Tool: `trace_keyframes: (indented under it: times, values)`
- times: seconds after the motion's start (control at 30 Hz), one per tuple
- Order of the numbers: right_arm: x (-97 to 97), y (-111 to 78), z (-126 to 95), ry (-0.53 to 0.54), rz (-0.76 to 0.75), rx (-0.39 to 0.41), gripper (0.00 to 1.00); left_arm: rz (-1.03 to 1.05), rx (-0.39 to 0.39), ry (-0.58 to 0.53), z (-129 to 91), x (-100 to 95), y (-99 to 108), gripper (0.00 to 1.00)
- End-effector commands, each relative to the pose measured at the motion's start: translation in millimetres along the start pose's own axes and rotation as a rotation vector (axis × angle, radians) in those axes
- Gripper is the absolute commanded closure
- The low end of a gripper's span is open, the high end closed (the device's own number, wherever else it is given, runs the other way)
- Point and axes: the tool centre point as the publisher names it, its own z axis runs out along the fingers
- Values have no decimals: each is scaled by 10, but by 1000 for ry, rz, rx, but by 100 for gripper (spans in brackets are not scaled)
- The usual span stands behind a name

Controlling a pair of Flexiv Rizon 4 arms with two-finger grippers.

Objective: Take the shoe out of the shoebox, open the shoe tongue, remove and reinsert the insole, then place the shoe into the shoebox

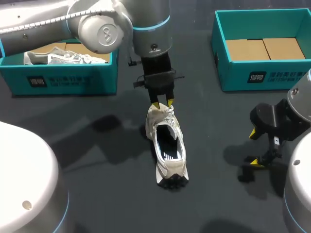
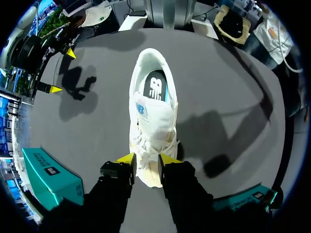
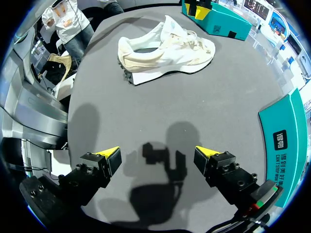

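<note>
A white shoe stands upright on the dark table, its toe toward the robot's far side and its heel nearest me. A dark insole lies inside it. My left gripper comes down at the toe, and in the left wrist view its yellow fingertips press the toe of the shoe from both sides. My right gripper hovers open over bare table at the right, holding nothing. From the right wrist view the shoe lies well ahead of the right gripper.
A teal shoebox at the back left holds a second pale shoe. Another teal shoebox at the back right shows only its cardboard floor. Both boxes stand away from the shoe.
</note>
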Motion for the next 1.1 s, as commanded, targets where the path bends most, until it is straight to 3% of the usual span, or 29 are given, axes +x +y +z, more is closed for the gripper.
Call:
trace_keyframes:
  times: [0.03,0.63,0.93,1.1]
  values:
    - [24,-10,-7,-4,-1,0,0,7,22,-5,109,-33,-28,71]
    - [24,-10,-7,-4,-1,0,0,21,141,-38,623,160,-513,68]
    - [24,-10,-7,-4,-1,0,0,48,82,-106,292,91,-560,67]
    - [24,-10,-7,-4,-1,0,0,47,88,-103,393,-40,-603,68]
